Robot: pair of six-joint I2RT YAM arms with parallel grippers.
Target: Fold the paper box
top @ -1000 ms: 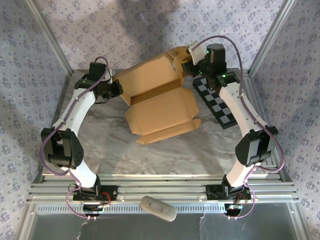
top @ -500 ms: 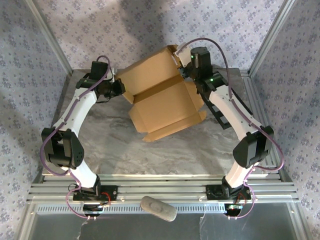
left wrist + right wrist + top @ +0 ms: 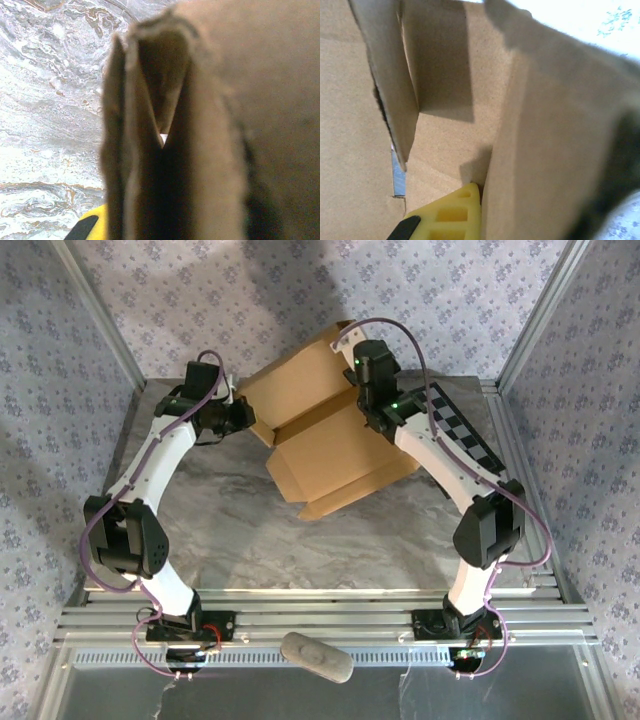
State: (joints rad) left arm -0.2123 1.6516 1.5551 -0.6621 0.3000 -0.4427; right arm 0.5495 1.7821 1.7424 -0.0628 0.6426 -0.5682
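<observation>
Top external: the paper box [image 3: 330, 445] sits half-folded at the surface's [image 3: 230, 520] far edge. The left tool [image 3: 245, 422] is clenched on its left flap, and the right tool [image 3: 358, 388] on its far-right flap. Left wrist: cardboard is pinched beside a yellow finger [image 3: 92, 227]. Right wrist: another yellow finger [image 3: 452, 215] presses against a box wall.

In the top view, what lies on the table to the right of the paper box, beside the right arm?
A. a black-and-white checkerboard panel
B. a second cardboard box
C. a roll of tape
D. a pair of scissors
A: a checkerboard panel of black and white squares lies flat on the table, to the right of the paper box, with the right arm running along its left edge.
</observation>
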